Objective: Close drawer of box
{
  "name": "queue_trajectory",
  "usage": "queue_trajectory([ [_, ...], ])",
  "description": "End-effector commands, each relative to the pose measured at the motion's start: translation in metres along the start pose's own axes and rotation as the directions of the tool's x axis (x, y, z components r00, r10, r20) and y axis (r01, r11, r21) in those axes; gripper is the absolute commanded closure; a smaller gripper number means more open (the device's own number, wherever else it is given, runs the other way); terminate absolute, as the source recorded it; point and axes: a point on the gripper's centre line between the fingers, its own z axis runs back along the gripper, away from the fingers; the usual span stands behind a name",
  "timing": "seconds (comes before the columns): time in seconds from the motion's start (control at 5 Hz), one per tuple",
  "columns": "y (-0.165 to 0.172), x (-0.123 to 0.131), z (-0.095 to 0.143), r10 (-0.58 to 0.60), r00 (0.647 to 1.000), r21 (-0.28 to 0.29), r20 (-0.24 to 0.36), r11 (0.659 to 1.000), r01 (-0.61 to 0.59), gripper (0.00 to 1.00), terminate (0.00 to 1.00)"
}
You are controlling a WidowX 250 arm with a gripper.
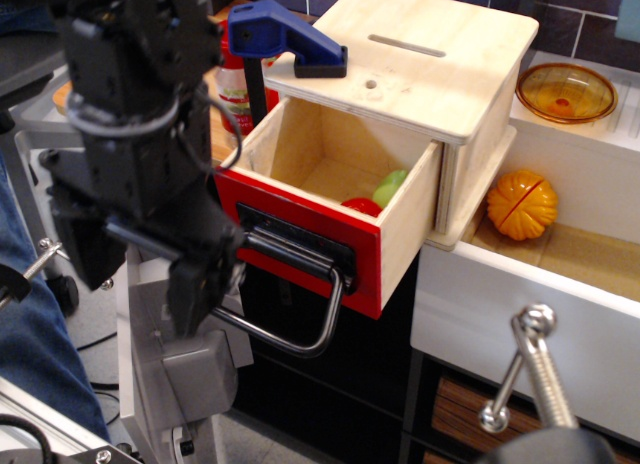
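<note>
At 9 o'clock of the drawer (330,219): gripper (195,284), jaw state indiscernible | drawer pulled out of box (440,74) | push red front squarely toward 2 o'clock, avoiding handle (300,304).

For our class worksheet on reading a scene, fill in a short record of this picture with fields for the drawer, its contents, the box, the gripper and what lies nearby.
drawer: drawer pulled well out of the box, red front facing the gripper
handle: black loop handle hangs down from the front
contents: a red item and a green item, partly hidden
box: box, slotted top
gripper: gripper beside the drawer front's left end; contact and jaw state unclear
nearby: blue clamp on the box corner; orange fruit in the white drawer
</note>
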Motion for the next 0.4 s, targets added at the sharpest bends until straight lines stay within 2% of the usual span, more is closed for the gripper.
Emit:
queue_trajectory([
  [0.0,0.001,0.046,0.01,0.044,0.989,-0.029,0.139,0.999,-0.041,0.0,0.0],
  [0.2,-0.002,0.054,-0.007,0.037,0.993,0.018,0.111,0.999,-0.039,0.0,0.0],
])
